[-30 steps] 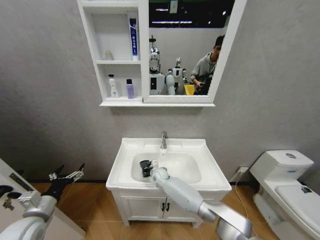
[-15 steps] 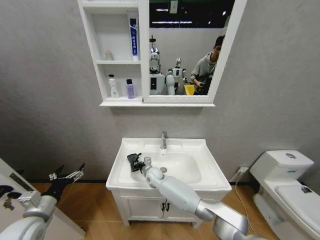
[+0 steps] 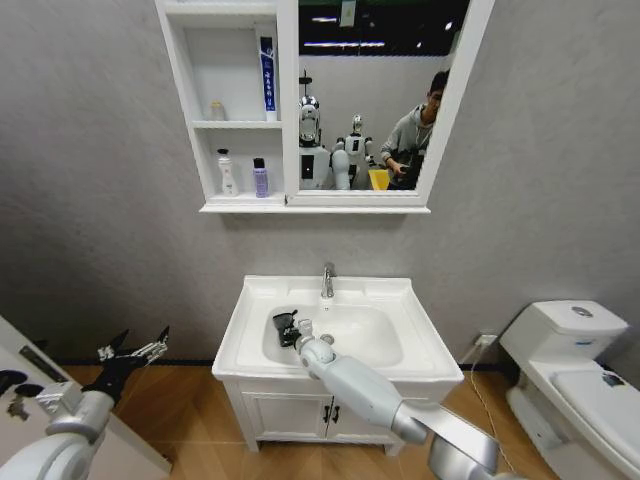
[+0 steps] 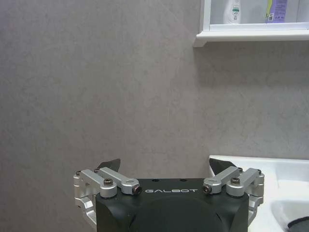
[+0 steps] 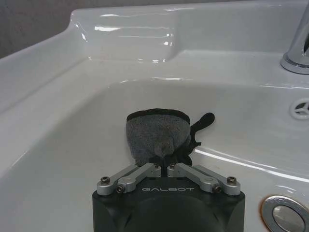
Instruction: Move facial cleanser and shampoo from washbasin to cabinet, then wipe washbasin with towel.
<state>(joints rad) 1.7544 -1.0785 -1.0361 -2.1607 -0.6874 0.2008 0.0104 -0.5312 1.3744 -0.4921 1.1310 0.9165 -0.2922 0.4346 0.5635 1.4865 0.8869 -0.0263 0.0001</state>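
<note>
The white washbasin (image 3: 250, 300) sits below the cabinet (image 3: 240, 205). My right gripper (image 3: 287, 330) is low in the bowl, at its left inner wall, shut on the dark grey towel (image 3: 283, 323). In the right wrist view the towel (image 5: 157, 133) is bunched at the right gripper (image 5: 166, 162) tips and pressed on the washbasin (image 5: 63, 145) wall. A white bottle (image 3: 226, 172) and a purple bottle (image 3: 260, 178) stand on the cabinet's lower shelf, a blue-and-white tube (image 3: 266, 75) above; I cannot tell which are the cleanser and shampoo. My left gripper (image 3: 135, 352) hangs open, left of the vanity.
The chrome tap (image 3: 327, 280) rises at the basin's back edge, and the silver-ringed drain (image 5: 285, 212) lies close to my right wrist. A white toilet (image 3: 570, 370) stands at the right. The low vanity doors (image 3: 300, 415) are below the basin. Left gripper (image 4: 165, 166) faces the grey wall.
My right gripper swept the towel left up onto the basin's left rim, then back right and down into the bowl. The left arm has not moved.
</note>
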